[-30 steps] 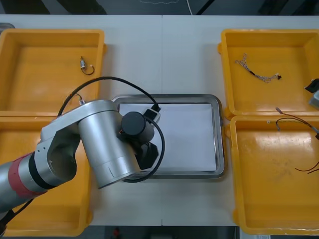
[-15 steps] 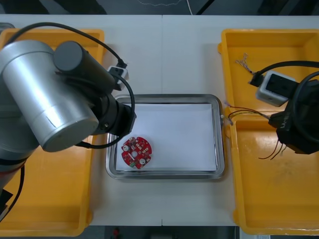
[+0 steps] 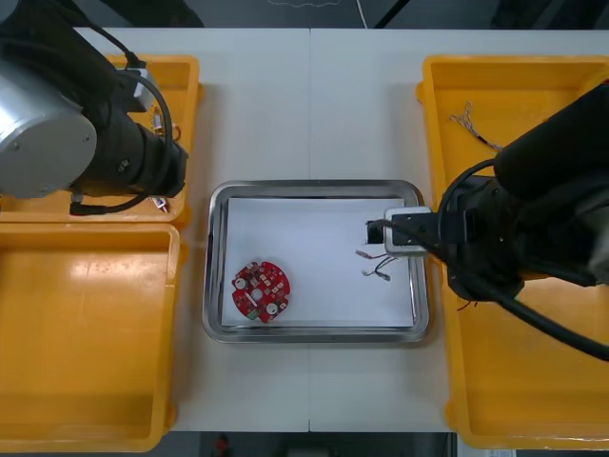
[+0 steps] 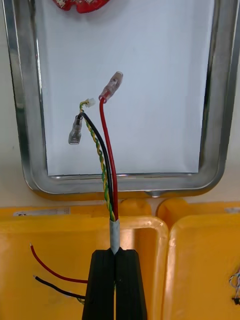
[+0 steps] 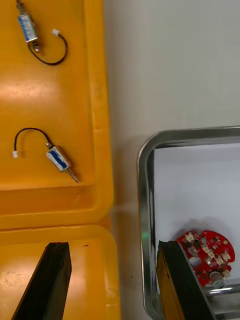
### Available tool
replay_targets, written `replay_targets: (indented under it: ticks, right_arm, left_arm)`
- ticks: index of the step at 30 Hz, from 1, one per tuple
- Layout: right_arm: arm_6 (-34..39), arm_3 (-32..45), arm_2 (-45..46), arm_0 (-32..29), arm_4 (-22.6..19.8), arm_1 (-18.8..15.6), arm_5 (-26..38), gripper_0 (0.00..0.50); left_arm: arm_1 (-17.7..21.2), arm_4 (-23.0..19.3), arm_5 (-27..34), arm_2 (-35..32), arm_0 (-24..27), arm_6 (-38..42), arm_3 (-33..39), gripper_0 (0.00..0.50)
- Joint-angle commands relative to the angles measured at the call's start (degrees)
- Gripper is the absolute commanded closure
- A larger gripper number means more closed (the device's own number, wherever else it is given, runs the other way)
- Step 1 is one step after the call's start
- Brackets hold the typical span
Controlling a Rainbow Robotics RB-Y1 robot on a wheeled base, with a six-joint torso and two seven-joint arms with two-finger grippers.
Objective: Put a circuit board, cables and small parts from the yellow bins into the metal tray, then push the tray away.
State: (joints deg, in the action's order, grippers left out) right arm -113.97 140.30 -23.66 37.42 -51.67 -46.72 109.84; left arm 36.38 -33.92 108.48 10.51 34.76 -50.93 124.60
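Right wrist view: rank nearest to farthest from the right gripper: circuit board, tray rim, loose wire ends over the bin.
1. Loose red and black wire ends of the held cable, over the yellow bin beside the right gripper, which holds the red and yellow cable.
2. Near rim of the metal tray, beyond the bin.
3. Red circuit board, at the tray's far end.

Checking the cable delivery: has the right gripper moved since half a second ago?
Yes. In the front view the right gripper moved left, from over the right yellow bins to the right rim of the metal tray, shut on the cable.
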Motion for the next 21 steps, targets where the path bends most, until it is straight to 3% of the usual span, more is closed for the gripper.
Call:
replay_targets:
  ticks: [1, 7, 18, 21]
  right_arm:
    - [-0.55, -3.1, -4.82, 2.65, 2.72, 3.3, 0.16, 0.5]
    - [-1.17, -7.4, -9.04, 3.27, 5.7, 6.03, -2.26, 0.5]
    - [-1.34, -12.15, -14.49, 3.62, 12.56, 10.77, -3.85, 0.5]
    - [-1.34, -13.47, -17.48, 3.62, 16.6, 11.65, -5.34, 0.5]
  left_arm:
    - [2.29, -0.79, -0.81, -3.48, 4.36, -3.92, -4.89, 0.0]
    - [2.29, -1.5, -0.72, -4.97, 7.87, -3.92, -13.24, 0.0]
    - [2.64, -7.56, 0.77, -9.8, 14.73, -4.0, -30.38, 0.0]
    - [3.0, -7.74, 1.47, -9.8, 16.92, -4.0, -35.83, 0.0]
